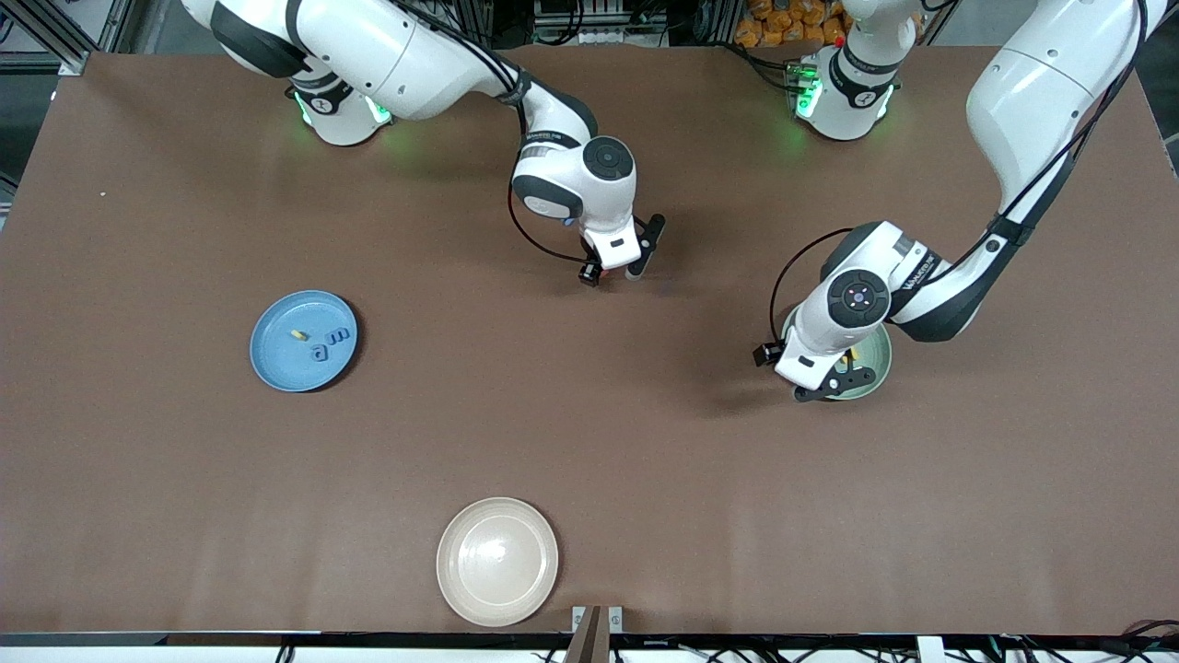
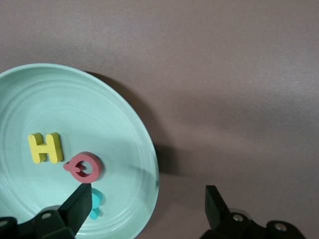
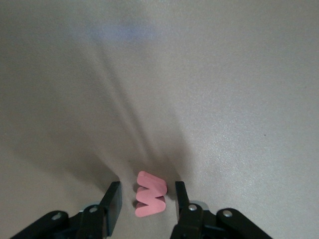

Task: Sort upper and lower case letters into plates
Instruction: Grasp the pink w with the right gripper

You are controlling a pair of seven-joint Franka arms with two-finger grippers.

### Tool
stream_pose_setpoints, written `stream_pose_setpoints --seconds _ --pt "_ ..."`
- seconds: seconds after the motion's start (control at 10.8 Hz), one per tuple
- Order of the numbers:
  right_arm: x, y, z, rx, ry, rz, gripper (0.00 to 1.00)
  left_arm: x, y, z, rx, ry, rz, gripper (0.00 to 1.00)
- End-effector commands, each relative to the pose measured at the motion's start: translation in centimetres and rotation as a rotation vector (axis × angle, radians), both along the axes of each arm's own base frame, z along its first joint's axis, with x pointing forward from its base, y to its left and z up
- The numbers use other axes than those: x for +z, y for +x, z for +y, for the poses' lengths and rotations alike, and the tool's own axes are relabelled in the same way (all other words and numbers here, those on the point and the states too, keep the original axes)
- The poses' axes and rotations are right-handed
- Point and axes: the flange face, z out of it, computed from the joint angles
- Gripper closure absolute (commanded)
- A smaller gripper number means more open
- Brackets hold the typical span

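Two claws over brown table: left claw released, right claw astride pink W

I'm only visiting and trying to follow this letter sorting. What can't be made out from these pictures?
- Front view: the left arm covers most of the pale mint green plate; its letters are hidden there.
- Left wrist view: a finger of the left gripper covers most of the teal foam letter, so it is unreadable.
- Front view: the small yellow piece in the glossy blue plate is too small to read.
- Right wrist view: whether the right gripper touches the pink foam letter is unclear.
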Motion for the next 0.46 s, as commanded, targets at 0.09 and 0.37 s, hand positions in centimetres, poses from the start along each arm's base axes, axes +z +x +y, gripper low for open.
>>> stream_pose_setpoints --seconds 0.09,0.37 --pt "-0.3 0.2 -0.2 -0.055 -0.002 -0.042 0.88 0.7 0.4 -0.6 0.025 0.003 0.002 0.0" --pt "1.7 2.3 -1.3 -0.103 0.004 -0.058 1.0 0.8 -0.2 -2.3 0.029 0.0 0.002 0.0"
